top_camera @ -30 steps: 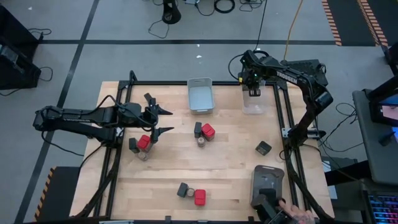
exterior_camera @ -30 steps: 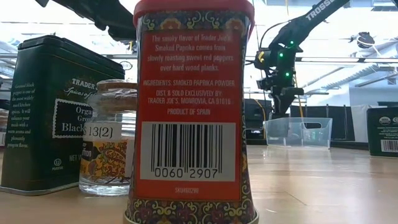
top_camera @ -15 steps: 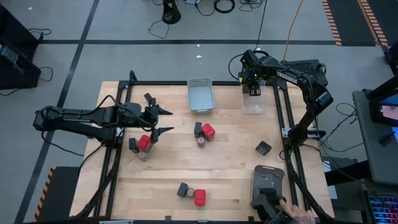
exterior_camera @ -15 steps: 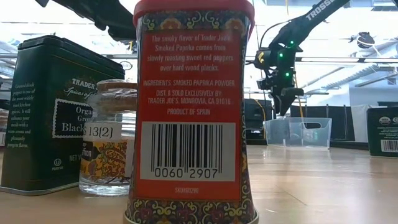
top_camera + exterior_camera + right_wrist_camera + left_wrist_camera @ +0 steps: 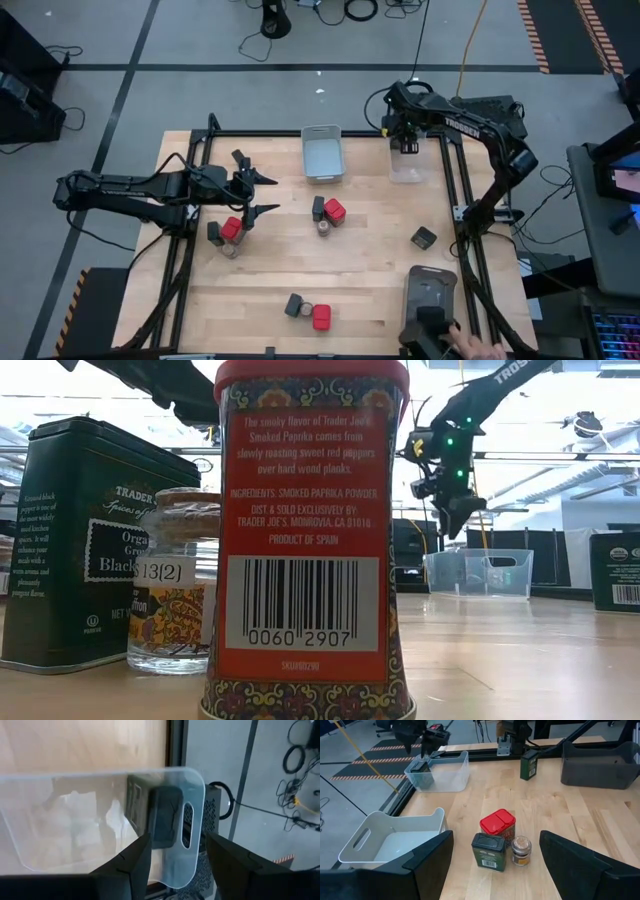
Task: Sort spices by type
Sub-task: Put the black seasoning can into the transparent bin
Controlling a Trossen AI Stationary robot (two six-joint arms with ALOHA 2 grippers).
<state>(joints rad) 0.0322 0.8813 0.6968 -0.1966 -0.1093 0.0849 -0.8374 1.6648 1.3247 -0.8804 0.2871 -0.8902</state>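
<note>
Right pincer (image 5: 408, 147) released above clear bin (image 5: 407, 170) holding black tin (image 5: 160, 815); left pincer (image 5: 268, 193) spread wide, waiting near grey bin (image 5: 322, 153).

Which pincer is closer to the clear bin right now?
Right. The right pincer hangs directly above the clear bin; the left pincer is across the table, by the spice trio.
</note>
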